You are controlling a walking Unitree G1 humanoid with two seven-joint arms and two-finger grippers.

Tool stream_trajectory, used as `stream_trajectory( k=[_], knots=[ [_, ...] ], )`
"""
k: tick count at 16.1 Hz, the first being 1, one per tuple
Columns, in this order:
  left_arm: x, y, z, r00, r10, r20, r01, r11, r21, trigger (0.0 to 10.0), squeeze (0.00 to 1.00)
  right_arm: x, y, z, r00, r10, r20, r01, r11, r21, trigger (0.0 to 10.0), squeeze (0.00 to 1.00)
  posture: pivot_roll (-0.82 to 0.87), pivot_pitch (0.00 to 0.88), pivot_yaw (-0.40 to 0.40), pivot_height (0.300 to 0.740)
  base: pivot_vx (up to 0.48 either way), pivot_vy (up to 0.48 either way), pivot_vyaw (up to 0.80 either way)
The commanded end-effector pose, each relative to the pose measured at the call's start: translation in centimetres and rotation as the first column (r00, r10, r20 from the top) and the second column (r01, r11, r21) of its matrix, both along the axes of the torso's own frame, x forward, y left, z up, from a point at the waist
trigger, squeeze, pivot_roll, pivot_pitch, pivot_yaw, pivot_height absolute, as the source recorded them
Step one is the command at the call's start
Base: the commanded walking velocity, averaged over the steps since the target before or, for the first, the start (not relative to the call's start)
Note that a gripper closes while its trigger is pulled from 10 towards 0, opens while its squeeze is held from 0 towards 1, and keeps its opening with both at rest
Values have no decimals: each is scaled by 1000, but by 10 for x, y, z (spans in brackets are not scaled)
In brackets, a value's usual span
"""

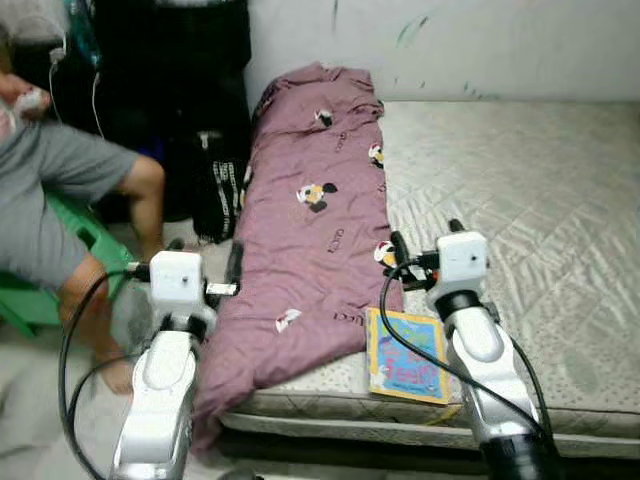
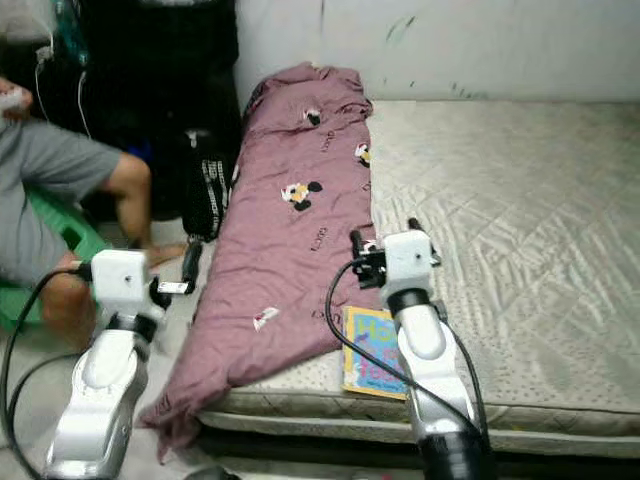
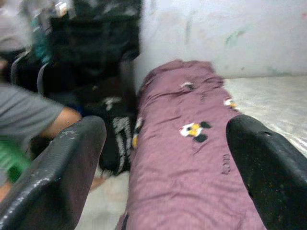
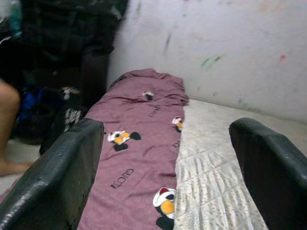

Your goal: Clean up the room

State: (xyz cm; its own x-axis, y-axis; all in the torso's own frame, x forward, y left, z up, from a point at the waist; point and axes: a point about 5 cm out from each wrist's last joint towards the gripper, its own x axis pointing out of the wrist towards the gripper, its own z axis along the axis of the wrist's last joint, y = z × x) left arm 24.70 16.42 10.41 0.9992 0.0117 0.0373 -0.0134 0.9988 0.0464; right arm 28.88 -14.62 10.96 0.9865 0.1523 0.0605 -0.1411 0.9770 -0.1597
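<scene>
A mauve blanket [image 1: 310, 230] with cartoon prints lies lengthwise along the left side of the bare quilted mattress [image 1: 520, 190], and its near end droops over the corner toward the floor. A colourful book [image 1: 407, 356] lies flat at the mattress's front edge, just right of the blanket. My left gripper [image 1: 215, 262] hovers open beside the blanket's left edge, off the bed. Raised over the blanket's right edge, above the book, my right gripper [image 1: 425, 238] is open and holds nothing. In the wrist views each gripper's fingers [image 3: 53, 177] [image 4: 53, 177] are spread wide, with the blanket [image 4: 139, 158] beyond them.
A person [image 1: 60, 190] sits on a green stool [image 1: 70, 260] at the left, legs reaching toward the bed. A black bag [image 1: 215, 185] and dark clutter stand between the person and the bed. The wall [image 1: 450, 40] runs behind the mattress.
</scene>
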Motion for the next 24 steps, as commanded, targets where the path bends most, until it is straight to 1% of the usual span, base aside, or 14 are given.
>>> stream_trajectory(
  k=[1, 3, 4, 5, 7, 10, 14, 16, 19, 22, 24],
  knots=[
    [-5, 7, 4, 998, 59, 15, -59, 998, 4, 10000, 0, 7, 11, 4, 998, 61, 10, -61, 998, 4, 10000, 0, 30, 0, -66, 740, 0, 0, 0],
    [-10, 10, 4, 995, 100, 14, -100, 995, -4, 10000, 0, 12, 19, 5, 995, 104, 8, -104, 995, 1, 10000, 0, 55, 0, -96, 740, 0, 0, 0],
    [-12, 11, 3, 994, 109, 13, -109, 994, -7, 10000, 0, 15, 23, 6, 993, 118, 10, -118, 993, 2, 10000, 0, 57, 0, -98, 740, 0, 0, 0],
    [-13, 10, 4, 994, 109, 13, -109, 994, -8, 10000, 0, 16, 23, 7, 993, 118, 13, -118, 993, 1, 10000, 0, 53, 0, -95, 740, 0, 0, 0],
    [-13, 9, 4, 995, 98, 7, -98, 995, -7, 10000, 0, 16, 22, 7, 993, 116, 16, -116, 993, -2, 10000, 0, 46, 0, -87, 740, 0, 0, 0],
    [-9, 6, 5, 998, 60, 1, -60, 998, -2, 10000, 0, 12, 15, 4, 997, 81, 8, -82, 996, 25, 10000, 0, 16, 0, -53, 740, 0, 0, 0],
    [-4, 0, 6, 1000, 8, -3, -8, 1000, 0, 10000, 0, 8, 12, 2, 998, 56, 3, -56, 998, 34, 10000, 0, -2, 0, -36, 740, 0, -275, 0],
    [-4, 2, 6, 1000, 10, -5, -10, 1000, -5, 10000, 0, 7, 12, 2, 999, 51, 1, -51, 998, 40, 10000, 0, -12, 0, -21, 740, 0, -285, 0],
    [-4, 5, 5, 1000, 25, -16, -25, 999, -20, 10000, 0, 7, 12, 2, 999, 49, -2, -49, 998, 46, 10000, 0, -22, 0, -23, 740, 0, -286, 0],
    [-1, 1, 10, 1000, 5, 5, -5, 1000, -25, 10000, 0, 7, 12, 1, 999, 47, -6, -46, 998, 48, 10000, 0, -30, 0, -28, 740, 0, -290, 0],
    [0, -2, 10, 1000, -8, 4, 8, 1000, -27, 10000, 0, 7, 12, 1, 999, 45, -6, -45, 998, 48, 10000, 0, -30, 0, -28, 740, 0, -289, 0]
  ],
)
